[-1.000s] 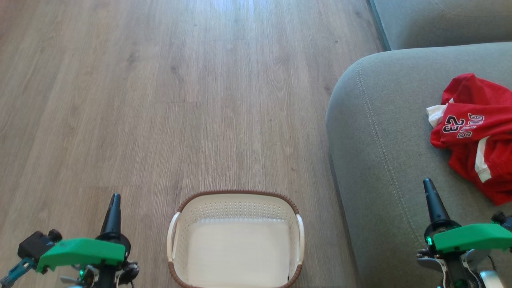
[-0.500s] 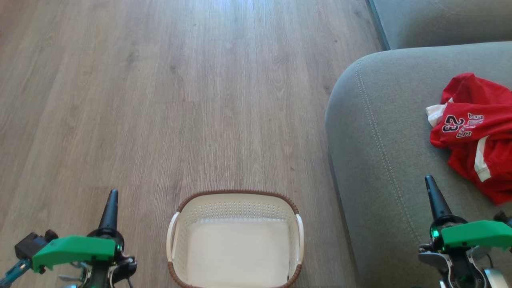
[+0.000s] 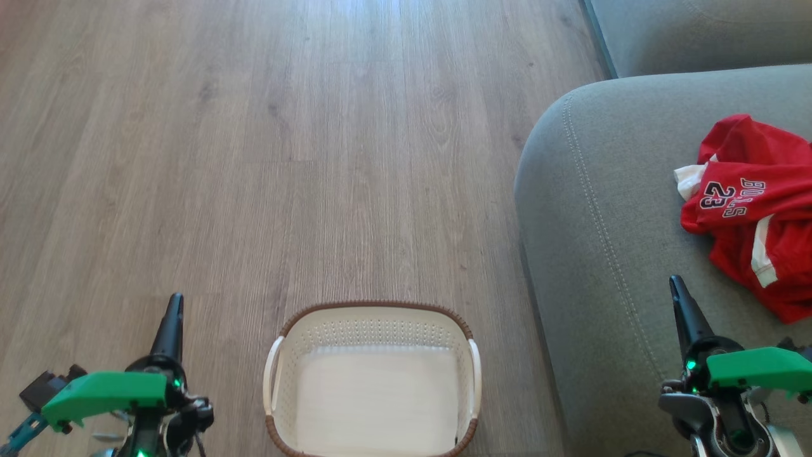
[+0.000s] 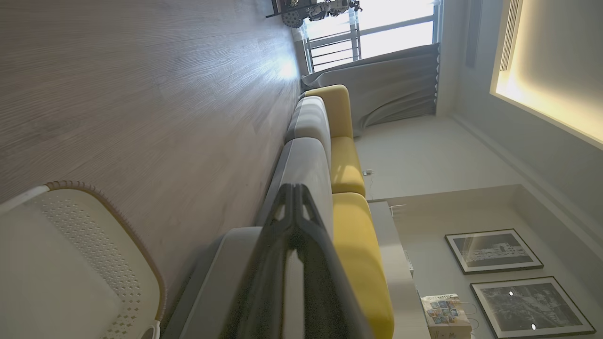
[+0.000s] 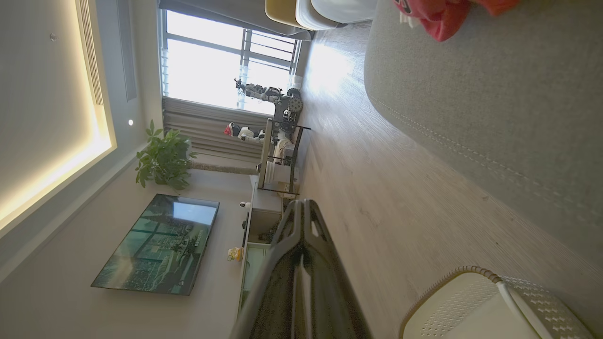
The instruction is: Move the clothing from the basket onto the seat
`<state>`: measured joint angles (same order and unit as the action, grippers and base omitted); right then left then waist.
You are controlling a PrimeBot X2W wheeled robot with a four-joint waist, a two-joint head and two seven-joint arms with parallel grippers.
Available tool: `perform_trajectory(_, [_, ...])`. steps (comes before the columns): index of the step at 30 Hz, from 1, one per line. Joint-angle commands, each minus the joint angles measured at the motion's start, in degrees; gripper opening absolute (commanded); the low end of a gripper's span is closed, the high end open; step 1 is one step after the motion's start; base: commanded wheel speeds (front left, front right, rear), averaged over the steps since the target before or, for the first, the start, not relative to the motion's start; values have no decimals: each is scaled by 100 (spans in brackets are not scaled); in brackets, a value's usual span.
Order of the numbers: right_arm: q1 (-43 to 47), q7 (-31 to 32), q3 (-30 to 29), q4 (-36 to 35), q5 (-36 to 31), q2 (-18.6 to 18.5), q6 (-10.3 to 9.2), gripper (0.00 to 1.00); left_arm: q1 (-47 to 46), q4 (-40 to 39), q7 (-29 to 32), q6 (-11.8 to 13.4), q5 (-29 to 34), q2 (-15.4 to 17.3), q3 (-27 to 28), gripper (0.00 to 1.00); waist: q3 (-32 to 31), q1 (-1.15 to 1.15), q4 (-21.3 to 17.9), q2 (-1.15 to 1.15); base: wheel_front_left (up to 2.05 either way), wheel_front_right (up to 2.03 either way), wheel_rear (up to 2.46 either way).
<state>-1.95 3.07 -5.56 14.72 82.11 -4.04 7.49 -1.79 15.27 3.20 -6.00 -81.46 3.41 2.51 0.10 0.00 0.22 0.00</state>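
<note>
The clothing [image 3: 755, 216], red with white trim and a "23" print, lies crumpled on the grey seat [image 3: 609, 209] at the right; it also peeks in as red clothing [image 5: 438, 16] at the right wrist view's top. The cream basket [image 3: 374, 327] with a brown rim stands on the floor at bottom centre, with nothing inside. My left gripper [image 3: 174, 304] hovers over the floor left of the basket, shut and holding nothing. My right gripper [image 3: 676, 285] hangs above the seat's near part, short of the clothing, shut and holding nothing.
Wooden floor [image 3: 285, 139] stretches ahead and to the left. A second grey cushion [image 3: 698, 32] sits at the top right. The left wrist view has the basket rim [image 4: 118, 221] and yellow sofa cushions [image 4: 348, 165]; the right wrist view has a television [image 5: 160, 245] and a plant [image 5: 165, 160].
Both arms have shifted slightly toward the top of the head view, the left also drifting left. Both grippers stayed shut. The clothing and basket have not moved.
</note>
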Motion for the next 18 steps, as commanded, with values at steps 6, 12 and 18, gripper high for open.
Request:
perform_trajectory(6, [-341, 128, 19, -134, 428, 9, 0, 0, -374, -146, 147, -77, -432, 1, 265, 0, 3, 0, -8, 0, 0, 0, 0])
perform_trajectory(12, [-383, 224, -19, -100, 760, 47, 0, 0, -410, -132, 246, -115, -775, -28, 340, 0, 6, 0, -16, 0, 0, 0, 0])
perform_trajectory(18, [-419, 306, -51, -71, 1042, 81, 0, 0, -441, -120, 331, -148, -1069, -53, 404, 0, 8, 0, -22, 0, 0, 0, 0])
